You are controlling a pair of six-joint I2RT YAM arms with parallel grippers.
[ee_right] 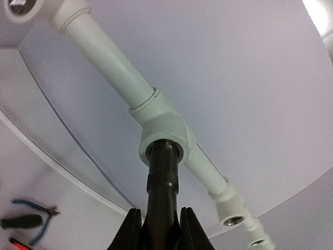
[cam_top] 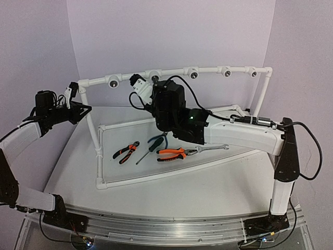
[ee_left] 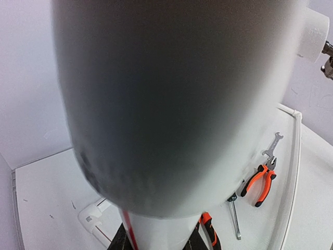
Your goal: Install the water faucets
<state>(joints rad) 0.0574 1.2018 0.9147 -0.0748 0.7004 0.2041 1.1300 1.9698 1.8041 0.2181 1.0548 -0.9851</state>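
"Faucet [ee_right: 162, 177] going on yet?"

"Nearly. The big pipe frame [cam_top: 210, 70] stands on the table [cam_top: 156, 192]. The left pincer [ee_left: 158, 238] looks pressed onto one of its pipes."

"And the right pincer [ee_right: 161, 217]?"

"It pinches the black faucet by its body. The faucet's end sits in the mouth of a white joint [ee_right: 165, 127]."

"So it's done?"

"I think not. It needs turning till it's tight. Four other holes [cam_top: 227, 73] look empty, and I see no more faucets."
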